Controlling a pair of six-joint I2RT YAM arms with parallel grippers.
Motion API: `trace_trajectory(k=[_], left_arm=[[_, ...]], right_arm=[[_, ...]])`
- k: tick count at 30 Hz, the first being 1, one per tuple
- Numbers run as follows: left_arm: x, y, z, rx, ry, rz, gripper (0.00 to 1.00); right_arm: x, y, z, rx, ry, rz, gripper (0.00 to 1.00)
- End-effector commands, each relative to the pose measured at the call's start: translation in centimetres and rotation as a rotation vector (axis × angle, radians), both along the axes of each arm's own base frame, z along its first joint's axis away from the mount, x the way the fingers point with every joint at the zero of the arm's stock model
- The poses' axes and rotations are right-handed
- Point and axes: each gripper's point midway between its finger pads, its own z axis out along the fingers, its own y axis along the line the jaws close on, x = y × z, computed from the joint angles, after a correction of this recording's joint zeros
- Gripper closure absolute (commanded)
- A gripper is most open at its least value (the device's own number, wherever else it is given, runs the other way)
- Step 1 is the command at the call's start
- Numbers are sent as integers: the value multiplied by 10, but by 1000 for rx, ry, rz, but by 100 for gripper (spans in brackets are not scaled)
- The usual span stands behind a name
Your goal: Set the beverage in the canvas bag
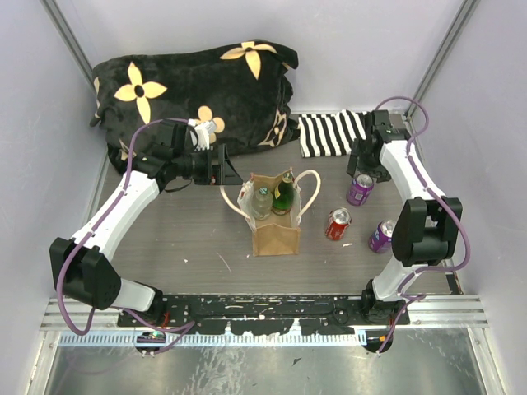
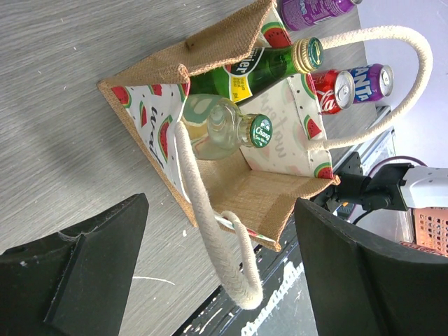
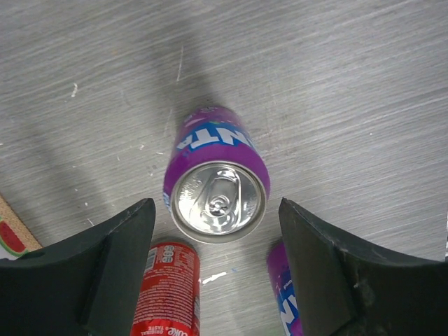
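Pre-grasp: right gripper [image 3: 213,210] wide open, empty, purple can [image 3: 217,175] upright straight below between its fingers, canvas bag [image 1: 276,234] off to its left, left gripper [image 2: 220,210] gaping empty beside it; next: descend, close, lift over bag.

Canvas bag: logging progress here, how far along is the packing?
Done: a green bottle and a clear bottle sit inside the canvas bag. In hand: the right gripper hangs open over an upright purple can, not yet gripped; the left gripper is open near the bag. Left: that can, a red can and a second purple can.
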Motion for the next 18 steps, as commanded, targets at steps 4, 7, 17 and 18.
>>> trace_trajectory(k=[4,7,17,18], left_arm=[[1,-3,1,-12,-12,-15,7],[2,-3,1,-12,-12,-13,8],[2,-3,0,-7,-10,-12,8],[3,-3,0,-7,-9,-10,8]], right_arm=[[-8,-3,-14,29,39,16,22],[-9,1,-25,54,61,27,21],[-10,4,-45,73,104,30,20],[-10,3,-44,67,101,26,23]])
